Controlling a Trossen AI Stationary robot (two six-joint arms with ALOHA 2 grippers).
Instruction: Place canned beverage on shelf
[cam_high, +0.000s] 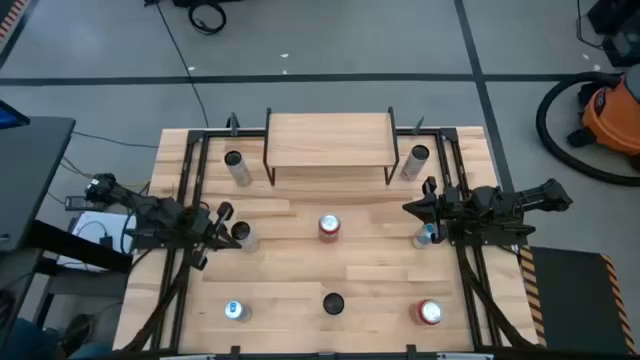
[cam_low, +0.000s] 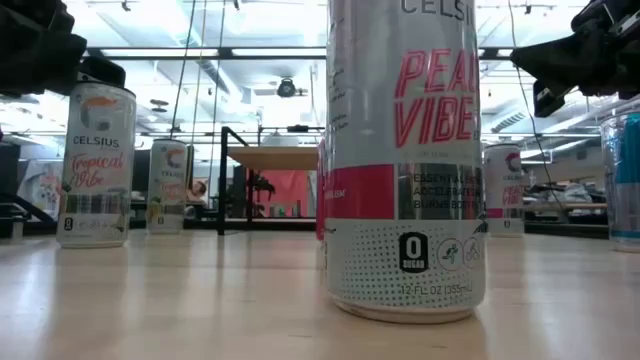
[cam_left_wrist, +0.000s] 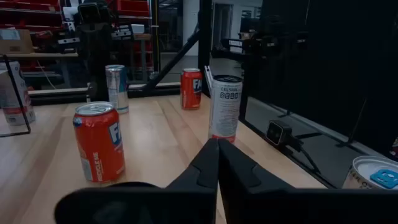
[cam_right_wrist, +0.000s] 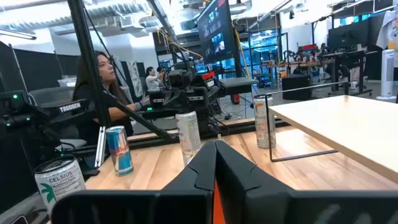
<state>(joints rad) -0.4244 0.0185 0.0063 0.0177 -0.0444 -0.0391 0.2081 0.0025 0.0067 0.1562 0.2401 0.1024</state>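
The shelf (cam_high: 330, 140), a light wooden board on thin black legs, stands at the table's far middle and is bare on top; it also shows in the right wrist view (cam_right_wrist: 348, 124). Several cans stand upright on the tabletop. My left gripper (cam_high: 225, 228) is shut and empty at the left, just beside a white Celsius can (cam_high: 243, 233), above its top in the low view (cam_low: 95, 165). My right gripper (cam_high: 408, 207) is shut and empty at the right, near a blue can (cam_high: 425, 235). A red can (cam_high: 329, 227) stands between them.
More cans stand beside the shelf's left (cam_high: 237, 165) and right (cam_high: 415, 160) ends, and near the front edge: a blue one (cam_high: 235, 311), a dark-topped Celsius (cam_high: 333, 303) and a red one (cam_high: 430, 313). Black frame rails run along both table sides. A person (cam_right_wrist: 102, 81) sits beyond the table.
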